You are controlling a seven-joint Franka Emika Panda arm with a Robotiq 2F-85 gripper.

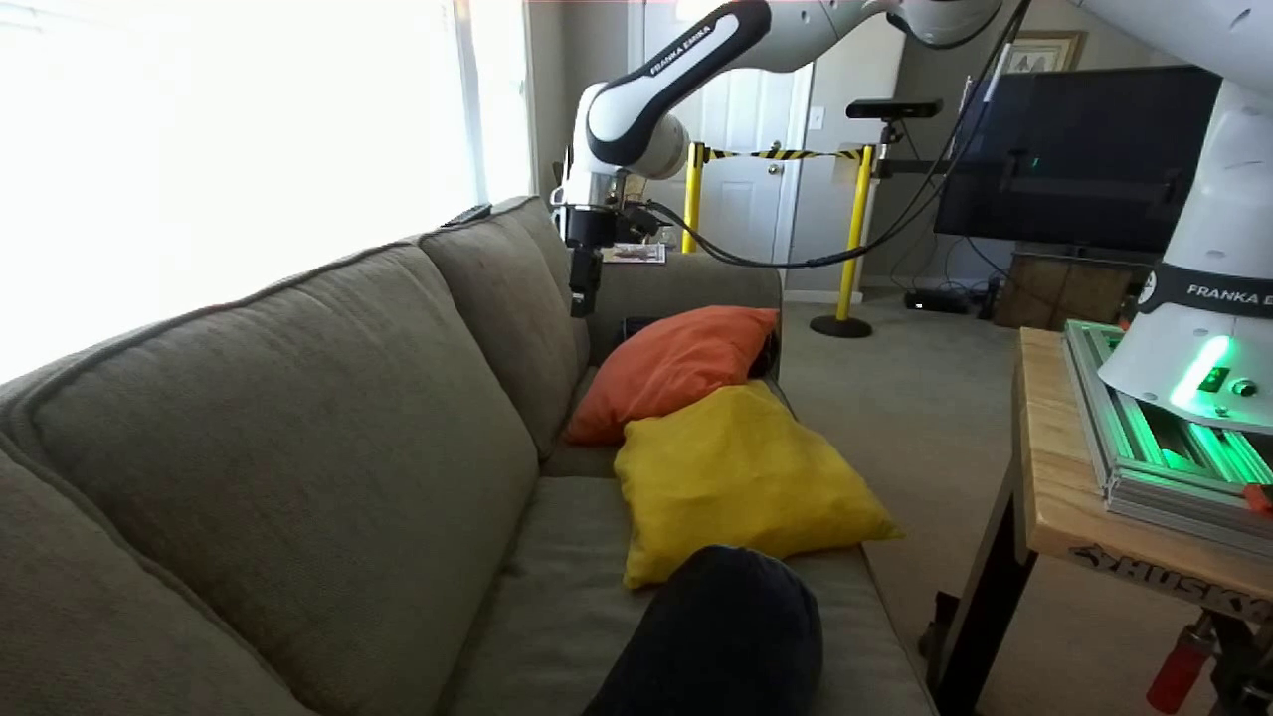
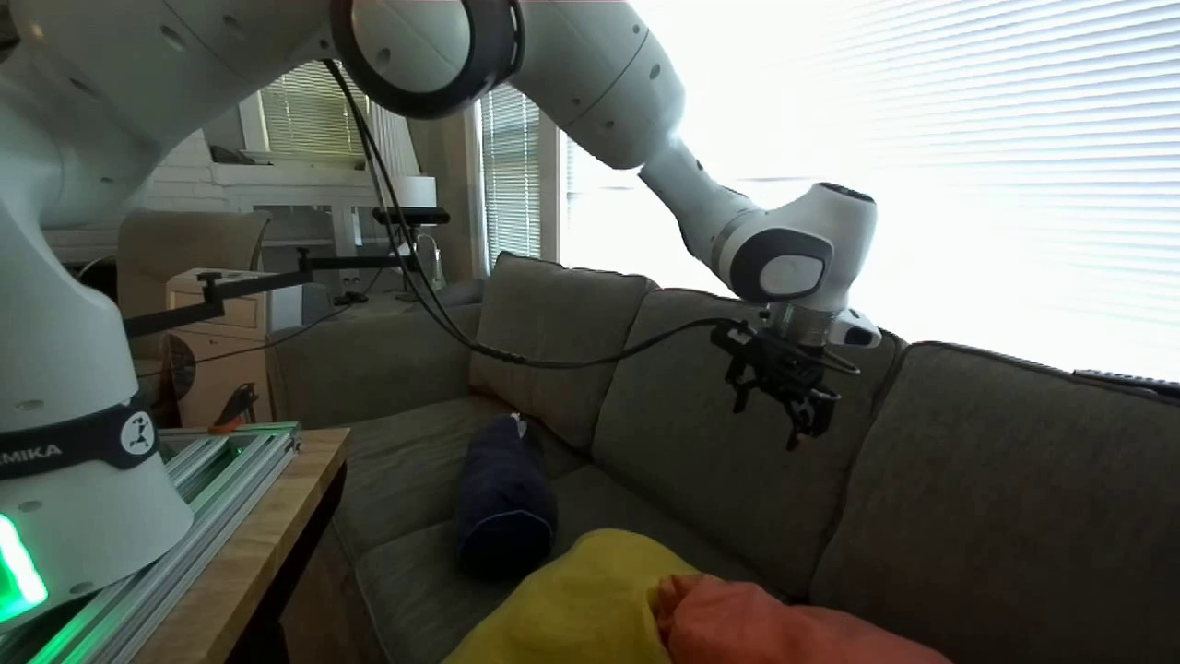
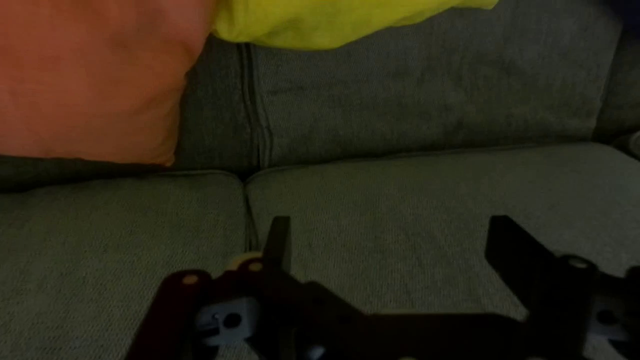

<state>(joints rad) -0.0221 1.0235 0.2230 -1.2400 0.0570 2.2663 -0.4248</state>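
My gripper is open and empty, with its two dark fingers wide apart in the wrist view [image 3: 390, 225]. It points down in both exterior views [image 1: 584, 298] [image 2: 772, 420] and hangs by the back cushions of a grey-brown sofa [image 1: 298, 457] [image 2: 728, 480] [image 3: 425, 100], touching no pillow. An orange pillow [image 1: 676, 373] [image 2: 774, 627] [image 3: 95, 85] lies lower on the seat. A yellow pillow [image 1: 741, 487] [image 2: 581, 599] [image 3: 320, 22] lies beside it, partly overlapping it. A dark navy bolster [image 1: 731, 636] [image 2: 505, 507] lies farther along the seat.
The arm's base stands on a wooden workbench [image 1: 1054, 447] [image 2: 313, 461] in front of the sofa. A remote [image 1: 467, 214] rests on top of the sofa back. A magazine [image 1: 636, 254] lies on the armrest. Yellow posts [image 1: 855, 229] stand beyond it. A cable hangs from the arm.
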